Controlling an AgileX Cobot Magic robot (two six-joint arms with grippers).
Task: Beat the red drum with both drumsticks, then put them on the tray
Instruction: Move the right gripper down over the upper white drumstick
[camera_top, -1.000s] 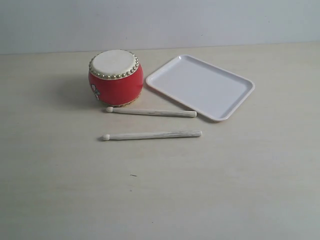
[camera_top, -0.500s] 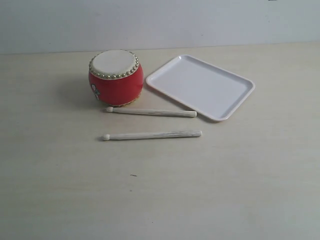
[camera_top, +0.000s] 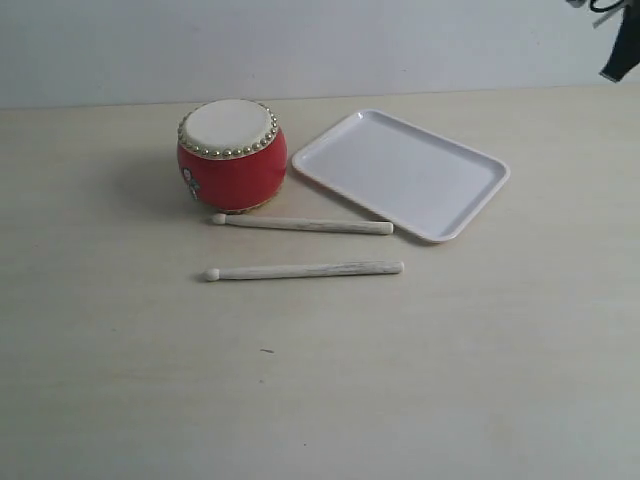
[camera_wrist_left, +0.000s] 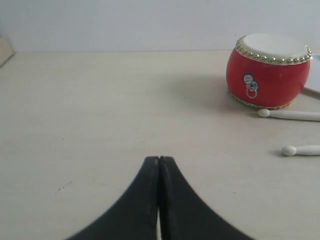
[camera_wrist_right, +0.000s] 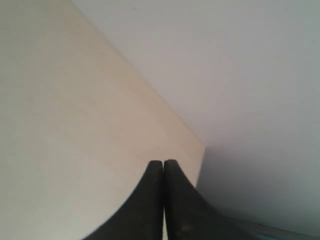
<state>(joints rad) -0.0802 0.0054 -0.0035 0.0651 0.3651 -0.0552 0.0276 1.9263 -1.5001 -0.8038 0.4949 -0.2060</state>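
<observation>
Red drum (camera_top: 232, 155) upright on surface (camera_top: 300, 380), tray (camera_top: 400, 170) just beside, rightward. Far drumstick (camera_top: 303, 225) flat by drum's base; near drumstick (camera_top: 305, 269) parallel, apart. Left pincer (camera_wrist_left: 159, 160), right pincer (camera_wrist_right: 163, 162): both pressed together, empty, away from items.

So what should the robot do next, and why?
Probably open the jaws of the right gripper and reach toward the farther drumstick. It and the other drumstick lie untouched on the table by the red drum, and the left gripper and right gripper are shut, holding nothing.
</observation>
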